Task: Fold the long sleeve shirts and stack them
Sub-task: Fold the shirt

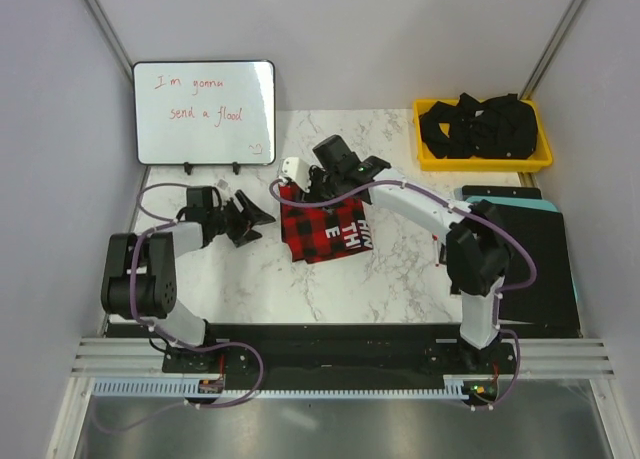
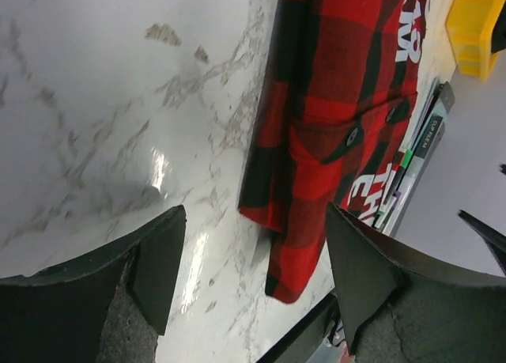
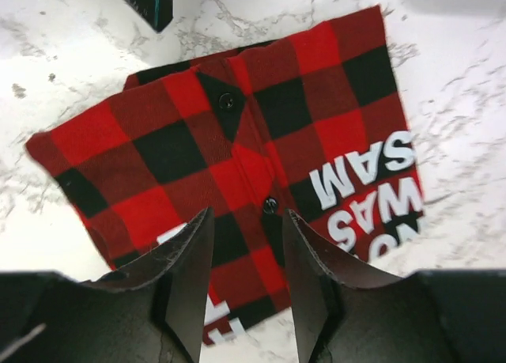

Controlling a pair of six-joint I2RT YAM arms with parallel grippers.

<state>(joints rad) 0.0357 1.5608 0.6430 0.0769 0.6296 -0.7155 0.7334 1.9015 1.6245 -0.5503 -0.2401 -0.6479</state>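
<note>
One red-and-black check long sleeve shirt (image 1: 325, 229) lies folded into a small packet in the middle of the marble table, with white lettering on its right side. It also shows in the left wrist view (image 2: 340, 102) and the right wrist view (image 3: 237, 134), button placket up. My right gripper (image 1: 318, 187) hovers over the shirt's far edge, jaws open and empty (image 3: 247, 214). My left gripper (image 1: 258, 222) is just left of the shirt, above bare table, open and empty (image 2: 254, 213).
A yellow bin (image 1: 425, 149) holding black clothing stands at the back right. A whiteboard (image 1: 204, 112) stands at the back left. Dark and teal flat mats (image 1: 535, 259) lie along the right edge of the table.
</note>
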